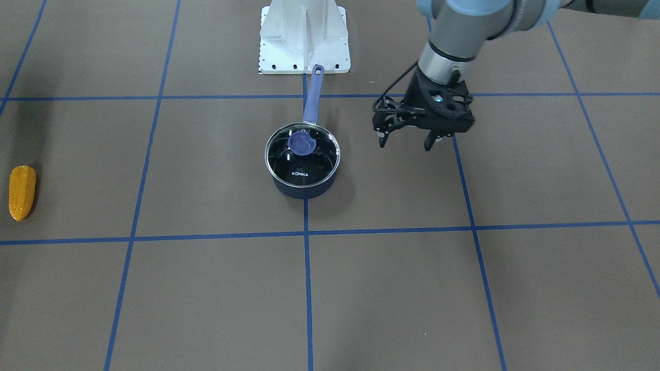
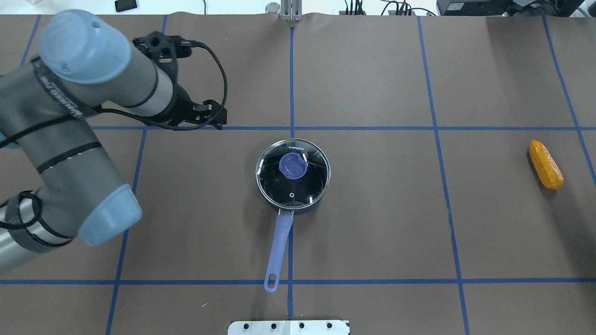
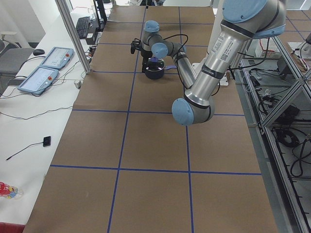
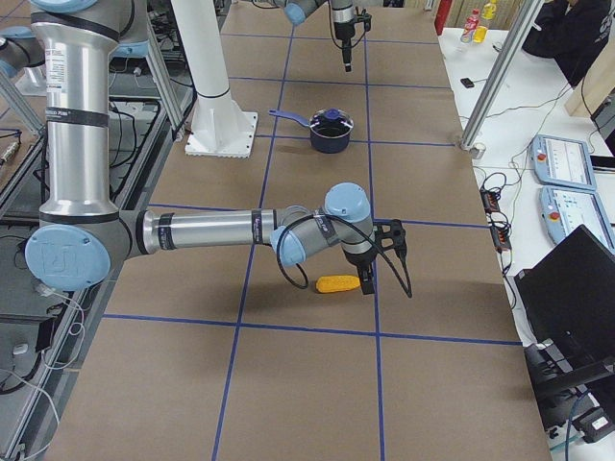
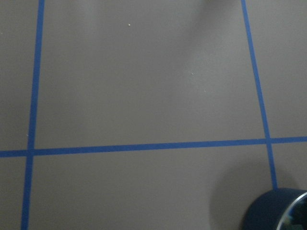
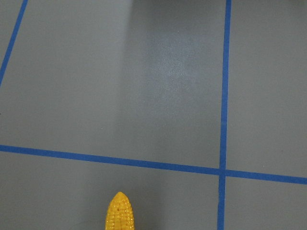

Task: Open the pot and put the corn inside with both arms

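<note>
Brown paper tabletop (image 1: 206, 288) w/ blue tape grid, white base stand (image 1: 304, 36) at the robot's edge. Pot (image 1: 305, 188) sits mid-table on a tape line w/ glass lid (image 1: 289, 167) on it, blue knob (image 1: 301, 142) up, handle (image 1: 313, 95) pointing back toward the stand. Corn (image 1: 22, 191) lies flat far out on the robot's right side, well apart from the pot.

Left gripper (image 1: 406, 142) hovers above the table on the robot's left of the pot, near it but not touching. Jaws are spread wide, nothing btwn them. Its wrist cam catches only the pot's rim in a corner. Right gripper (image 4: 368, 279) shows clearly only in the right-side view, hovering near the corn. Its jaws are spread wide, not touching the cob. Its wrist cam sees only the cob's tip at the bottom edge.

Judgement: lid not yet off, corn not yet picked, so task is at its start. Risks:
- Knob is small & looks smooth, so an off-centre pinch could slip, or drag the lid & shove the pot, esp. w/ nothing steadying the handle.
- Glass lid let go from height may crack or roll.
- Corn is round & tapered, so a grip near the tip could squirt it away.
- Arms could clash over the pot if the lid isn't carried clear first.
</note>
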`<state>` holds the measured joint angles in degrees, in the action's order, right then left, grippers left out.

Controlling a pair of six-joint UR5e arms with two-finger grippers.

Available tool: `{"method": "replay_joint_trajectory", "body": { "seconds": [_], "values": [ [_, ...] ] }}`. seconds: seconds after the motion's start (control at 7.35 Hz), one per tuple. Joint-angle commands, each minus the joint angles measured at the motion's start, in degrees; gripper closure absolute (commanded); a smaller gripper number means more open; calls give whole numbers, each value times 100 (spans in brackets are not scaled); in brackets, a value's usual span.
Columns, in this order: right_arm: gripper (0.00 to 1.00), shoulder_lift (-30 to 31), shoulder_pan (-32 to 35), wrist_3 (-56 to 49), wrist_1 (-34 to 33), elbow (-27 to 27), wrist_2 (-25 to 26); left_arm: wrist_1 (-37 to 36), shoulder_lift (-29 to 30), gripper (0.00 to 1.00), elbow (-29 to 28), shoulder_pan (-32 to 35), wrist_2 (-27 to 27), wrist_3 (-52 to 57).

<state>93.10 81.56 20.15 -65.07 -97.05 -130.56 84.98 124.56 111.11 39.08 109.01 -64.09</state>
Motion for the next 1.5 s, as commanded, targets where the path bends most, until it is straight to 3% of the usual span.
{"method": "replay_joint_trajectory", "body": {
  "seconds": [0.0, 0.27, 0.82, 1.36],
  "values": [
    [0, 15, -9, -11, 3, 10, 4, -333, 523, 1, -80, -733, -414, -654],
    [0, 33, -9, 6, 12, 10, -5, -368, 1146, 1, -692, -1296, -985, -920],
    [0, 51, -9, 6, 12, 10, -5, -351, 1526, 2, -1309, -1369, -1040, -1086],
    [0, 51, -9, -3, 12, 28, 4, -333, 1650, 2, -1548, -1368, -1022, -1079]
  ]
}}
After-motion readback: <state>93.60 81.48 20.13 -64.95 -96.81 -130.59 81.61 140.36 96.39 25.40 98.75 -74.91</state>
